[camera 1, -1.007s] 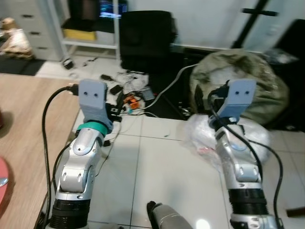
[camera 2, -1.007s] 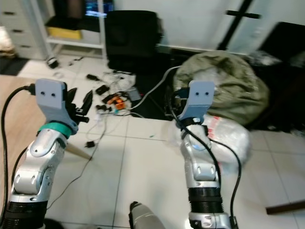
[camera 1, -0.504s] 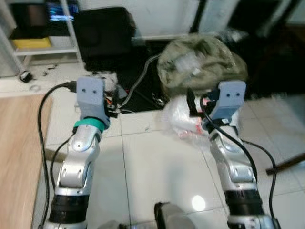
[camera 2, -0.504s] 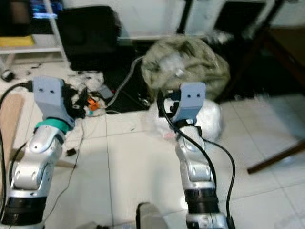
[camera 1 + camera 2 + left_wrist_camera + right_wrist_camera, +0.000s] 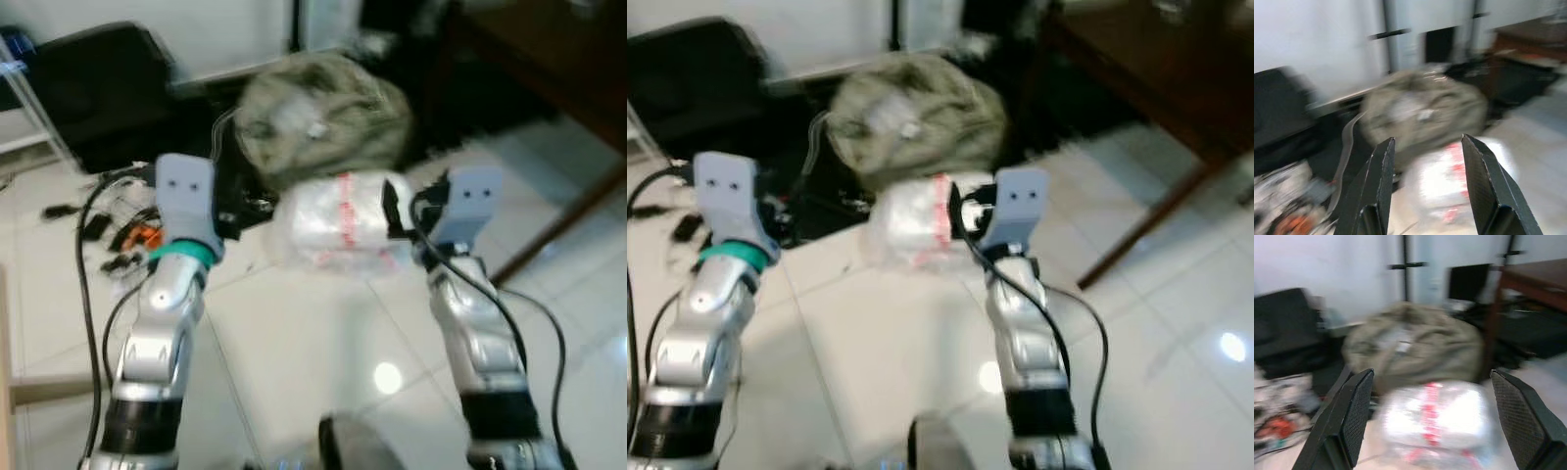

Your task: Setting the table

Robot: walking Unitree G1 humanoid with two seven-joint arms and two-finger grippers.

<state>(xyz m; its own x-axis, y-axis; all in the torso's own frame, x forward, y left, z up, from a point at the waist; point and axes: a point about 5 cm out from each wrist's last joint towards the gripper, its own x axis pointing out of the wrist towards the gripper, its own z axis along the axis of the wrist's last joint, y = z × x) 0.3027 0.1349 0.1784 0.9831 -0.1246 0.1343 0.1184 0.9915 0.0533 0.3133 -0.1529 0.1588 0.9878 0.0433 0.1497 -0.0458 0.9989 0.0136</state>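
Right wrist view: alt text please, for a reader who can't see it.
Blurred view past the open right claw, which holds nothing, toward a clear plastic bag with red print on the floor. An olive-green sack is behind it, a dark wooden table beside.

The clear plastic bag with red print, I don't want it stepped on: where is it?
The clear plastic bag lies on the white tiled floor ahead, between the two raised arms, right against the olive-green sack behind it.

Glossy tiled floor (image 5: 313,333), crinkly plastic bag (image 5: 333,225) (translucent), olive cloth sack (image 5: 323,113)
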